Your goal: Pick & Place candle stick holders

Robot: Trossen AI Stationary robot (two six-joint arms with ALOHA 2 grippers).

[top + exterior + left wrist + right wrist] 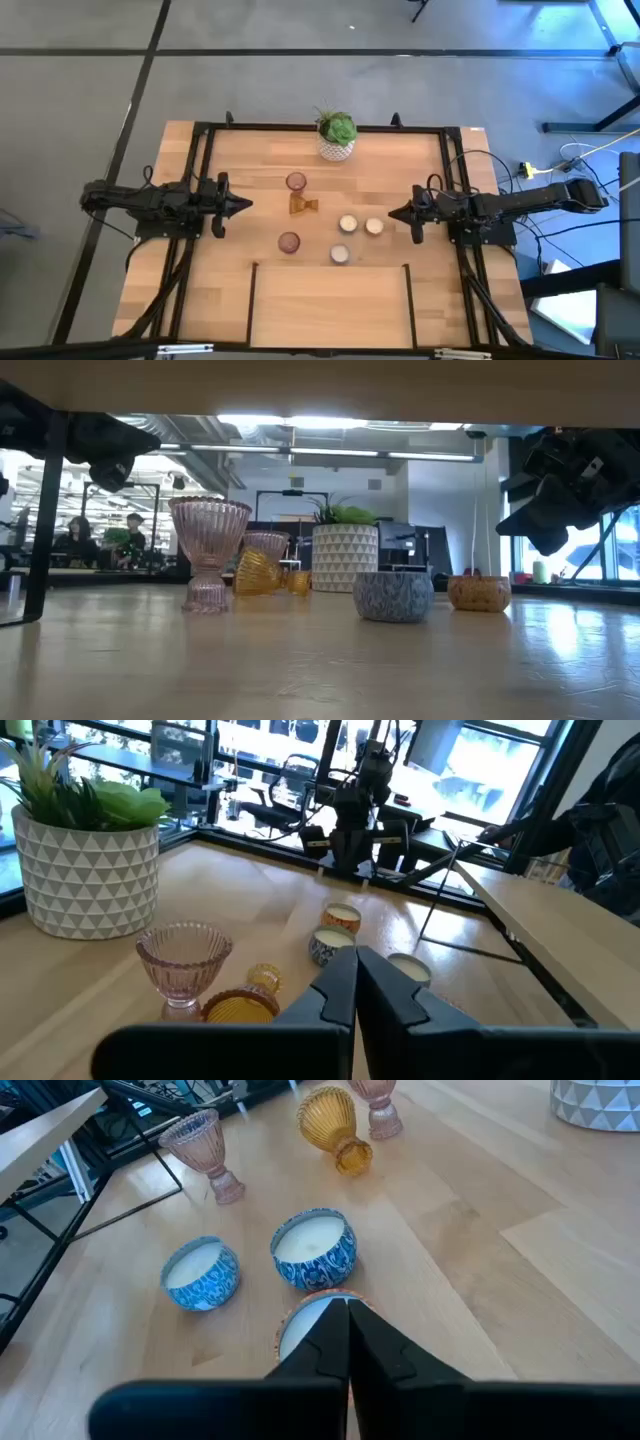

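Note:
Six small holders stand in the middle of the table. Two pink glass ones (pixel 296 182) (pixel 289 242) stand upright on their feet. An amber glass one (pixel 303 205) lies on its side. Two of the three cream-filled ones (pixel 348 224) (pixel 374 227) (pixel 340 254) have blue patterned walls in the right wrist view (pixel 314 1248). My left gripper (pixel 240 207) is shut and empty, left of the amber holder and above the table. My right gripper (pixel 395 213) is shut and empty, just right of the cream holders and above the table (pixel 560 490).
A green plant in a white patterned pot (pixel 337 135) stands at the table's far edge, behind the holders. A dark frame (pixel 205 180) runs along the table's left, right and far sides. Bare wood (pixel 330 300) lies toward the near edge. People sit in the room beyond (pixel 75 535).

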